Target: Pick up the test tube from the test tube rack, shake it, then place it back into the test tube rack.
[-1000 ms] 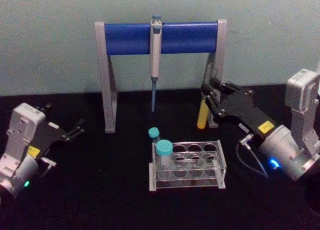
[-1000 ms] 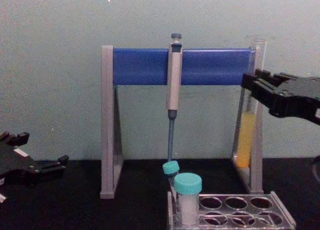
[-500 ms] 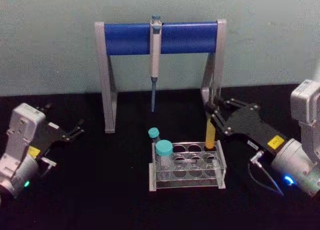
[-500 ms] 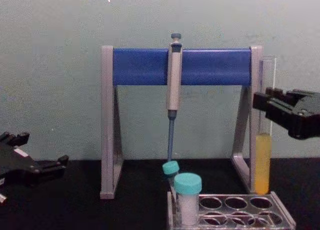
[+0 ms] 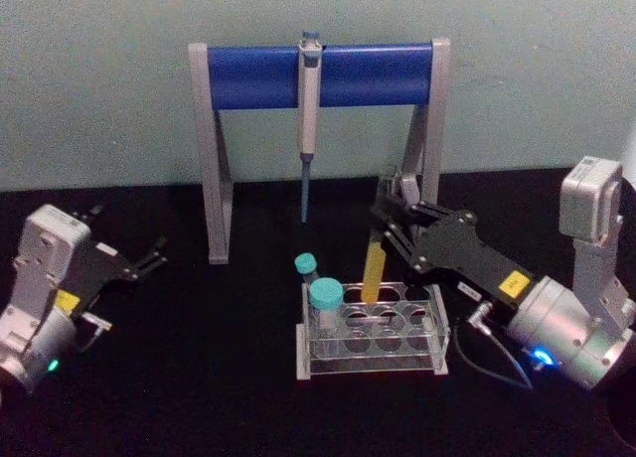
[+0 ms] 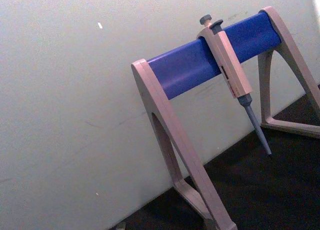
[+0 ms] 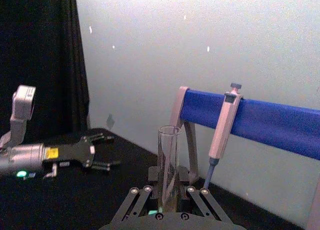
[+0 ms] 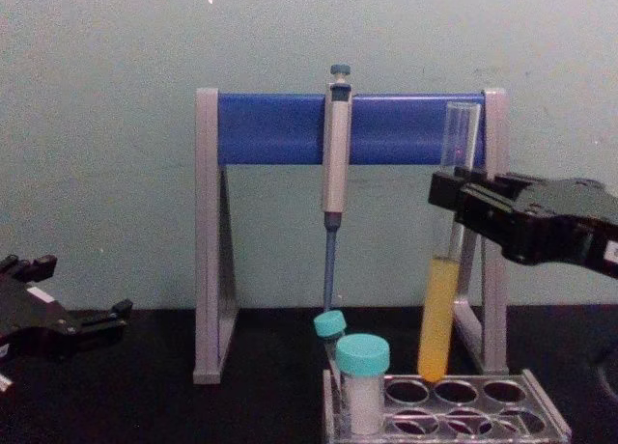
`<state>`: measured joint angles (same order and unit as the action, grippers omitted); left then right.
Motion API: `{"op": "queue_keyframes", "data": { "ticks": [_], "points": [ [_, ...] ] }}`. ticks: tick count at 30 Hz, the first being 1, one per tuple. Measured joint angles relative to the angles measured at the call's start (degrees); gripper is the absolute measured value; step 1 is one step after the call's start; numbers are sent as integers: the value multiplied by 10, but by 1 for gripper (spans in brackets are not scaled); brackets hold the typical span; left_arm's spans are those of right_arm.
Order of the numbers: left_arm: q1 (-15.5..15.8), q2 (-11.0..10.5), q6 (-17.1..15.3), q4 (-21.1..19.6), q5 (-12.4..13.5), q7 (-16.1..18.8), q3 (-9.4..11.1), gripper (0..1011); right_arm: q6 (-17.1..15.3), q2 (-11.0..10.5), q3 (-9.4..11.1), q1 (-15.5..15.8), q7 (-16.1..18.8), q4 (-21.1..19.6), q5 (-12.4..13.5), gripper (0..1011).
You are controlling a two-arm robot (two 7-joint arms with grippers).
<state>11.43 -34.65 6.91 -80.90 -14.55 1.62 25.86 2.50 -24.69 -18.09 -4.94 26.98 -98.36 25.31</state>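
Across the back of your black table [image 5: 199, 387] stands the tall grey-and-blue pipette stand [image 5: 258, 76], with a grey pipette [image 5: 309, 99] hanging from its bar. Your right gripper [image 5: 383, 222] reaches in from the right, its fingers clamped on the upper glass of the tall, slim, clear test tube [image 5: 374, 266] with yellow liquid in its lower part. Your left gripper [image 5: 151, 255] sits parked at the left, fingers spread, holding nothing. The low clear plastic test tube rack [image 5: 373, 366] lies front and centre. The tube leans slightly, its tip in the air, clear of the rack's holes, near a short teal-capped white vial [image 5: 325, 308].
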Motion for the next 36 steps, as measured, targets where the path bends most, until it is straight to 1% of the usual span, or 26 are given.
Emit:
{"op": "queue_keyframes", "data": {
  "ticks": [5,7,8,11,17,21,36],
  "points": [
    [0,0,0,0,0,0,0,1001,29,17,-6,-19,-10,29,-1,229],
    [0,0,0,0,0,0,0,1001,42,24,-6,-26,-18,41,-6,228],
    [0,0,0,0,0,0,0,1002,42,24,-6,-26,-18,41,-6,229],
    [0,0,0,0,0,0,0,1001,53,32,-4,-33,-31,55,-18,229],
    [0,0,0,0,0,0,0,1001,56,38,3,-36,-43,63,-30,229],
    [0,0,0,0,0,0,0,1001,54,39,5,-36,-44,64,-33,229],
    [0,0,0,0,0,0,0,1001,50,42,12,-32,-43,61,-36,229]
  ]
}}
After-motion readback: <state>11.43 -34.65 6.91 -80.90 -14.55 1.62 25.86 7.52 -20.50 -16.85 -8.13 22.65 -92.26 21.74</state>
